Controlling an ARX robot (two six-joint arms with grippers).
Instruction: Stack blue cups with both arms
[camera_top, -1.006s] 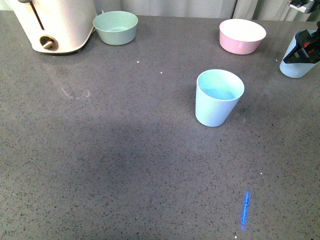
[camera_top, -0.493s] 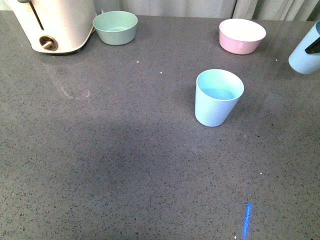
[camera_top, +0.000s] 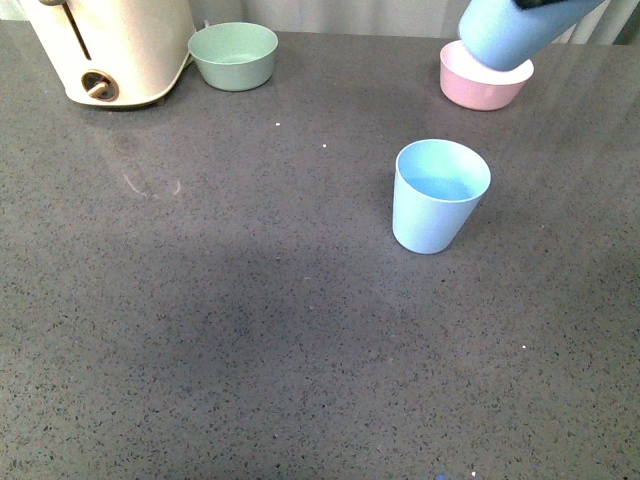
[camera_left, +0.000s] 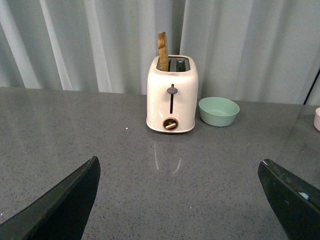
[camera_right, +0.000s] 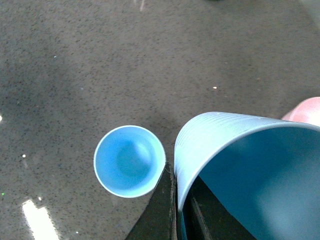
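High over the grey speckled countertop (camera_top: 200, 300), the right gripper (camera_right: 178, 205) is closed narrowly on the wall of a pale blue tapered plastic cup (camera_right: 240, 165), one finger inside, one outside, holding it tilted near the round pink bowl (camera_top: 470, 87). Its matching blue cup (camera_top: 438, 195) stands upright below, clear of the claw. The left gripper (camera_left: 178, 161) gapes wide, empty.

The left gripper (camera_left: 178, 161) shows two broad fingers (camera_left: 62, 205), matte black and wedge-shaped, with smooth flat faces and blunt, rounded tips. One of them carries a few pale flecks and a small bluish mark near its edge. The right gripper (camera_right: 179, 175), seen at the wall of the raised blue cup (camera_right: 250, 165), has fingers (camera_right: 162, 212) of the same black, narrowing to thin points.
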